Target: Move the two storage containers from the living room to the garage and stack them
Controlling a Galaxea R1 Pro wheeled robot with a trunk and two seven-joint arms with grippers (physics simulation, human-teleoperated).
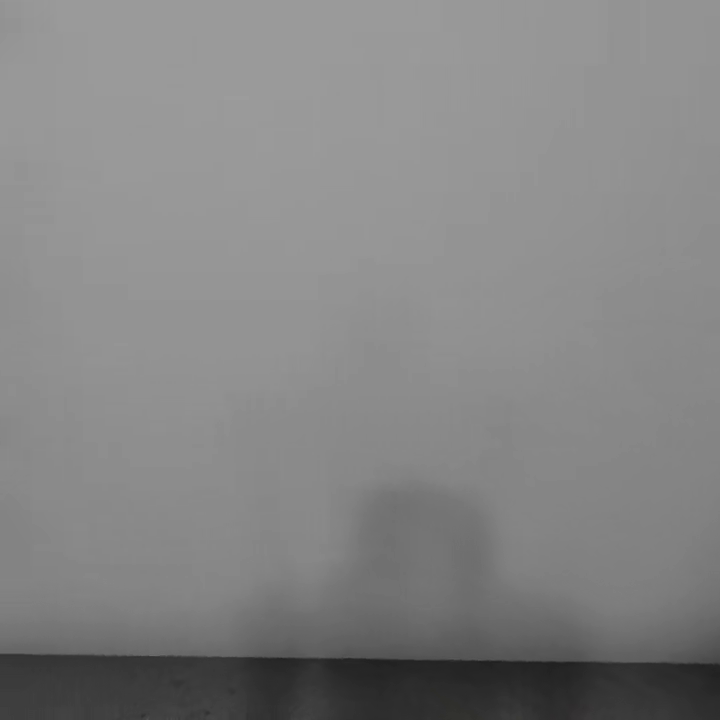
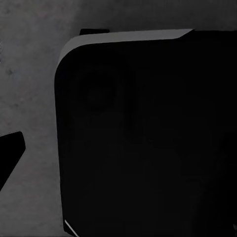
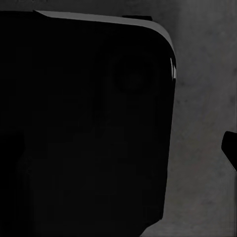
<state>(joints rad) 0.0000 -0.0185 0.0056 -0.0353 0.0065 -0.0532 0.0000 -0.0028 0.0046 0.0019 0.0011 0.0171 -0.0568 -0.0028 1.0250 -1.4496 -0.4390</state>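
The storage containers are out of view. In the head view I face a plain grey garage wall point(image 1: 360, 300) at close range, with a thin strip of dark concrete floor point(image 1: 360, 690) along its foot. A soft shadow point(image 1: 420, 540) falls on the wall low down. In the left wrist view one dark finger point(image 2: 10, 153) pokes in over the rough grey floor point(image 2: 29, 74), with nothing on it. The right wrist view shows a dark finger point(image 3: 230, 148) above the same floor point(image 3: 202, 98). Neither view shows the opposite finger.
A large black rounded body, part of the robot itself, takes up most of the left wrist view point(image 2: 148, 138) and the right wrist view point(image 3: 84, 123). The wall stands close ahead and meets the floor in a straight line.
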